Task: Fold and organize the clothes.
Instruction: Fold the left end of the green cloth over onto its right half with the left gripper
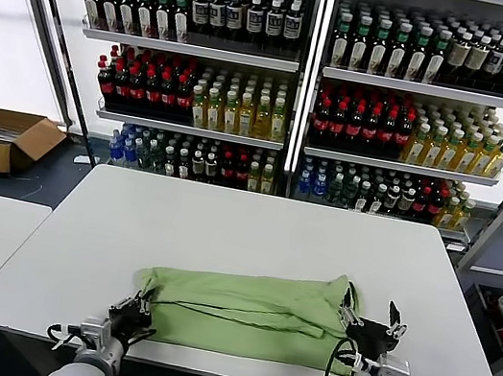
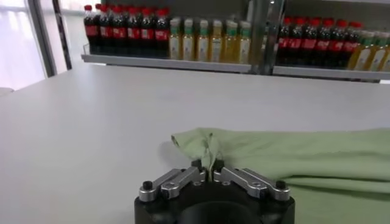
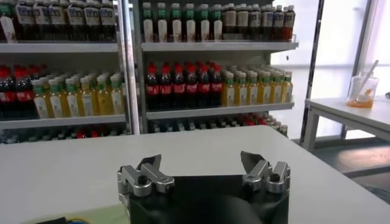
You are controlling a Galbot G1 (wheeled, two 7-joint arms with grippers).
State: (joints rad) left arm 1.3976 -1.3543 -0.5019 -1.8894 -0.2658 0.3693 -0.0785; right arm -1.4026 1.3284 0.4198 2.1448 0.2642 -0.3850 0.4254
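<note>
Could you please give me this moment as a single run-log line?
left hand: shut on green shirt corner | right hand: open beside shirt's other end | shirt: folded lengthwise on table

surface: white table (image 1: 253, 237) | load: folded light green polo shirt (image 1: 245, 309) lying flat toward 6 o'clock, just beside the near edge

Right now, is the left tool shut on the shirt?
Shut on it: left tool pinches a ridge of the green shirt at its left end.
</note>
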